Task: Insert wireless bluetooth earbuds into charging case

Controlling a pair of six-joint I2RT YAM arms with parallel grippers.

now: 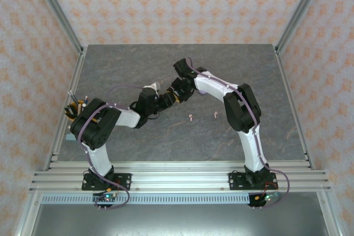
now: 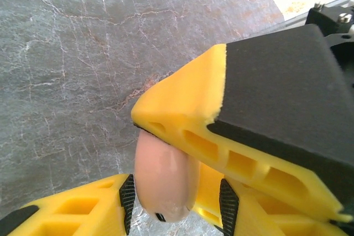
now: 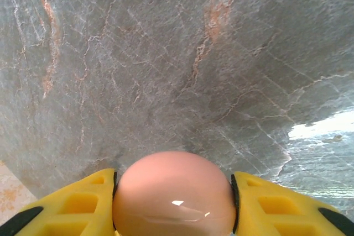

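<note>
Right gripper clamps the pink case (image 2: 163,178), left gripper is open around it; pink earbuds (image 1: 191,118) lie base-ward of them, right arm's side

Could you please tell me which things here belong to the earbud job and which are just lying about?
For the job:
- pink case
- left loose earbud
- right loose earbud
- lilac rounded thing, probably a second case

Lying about:
- pen holder at the left edge
</note>
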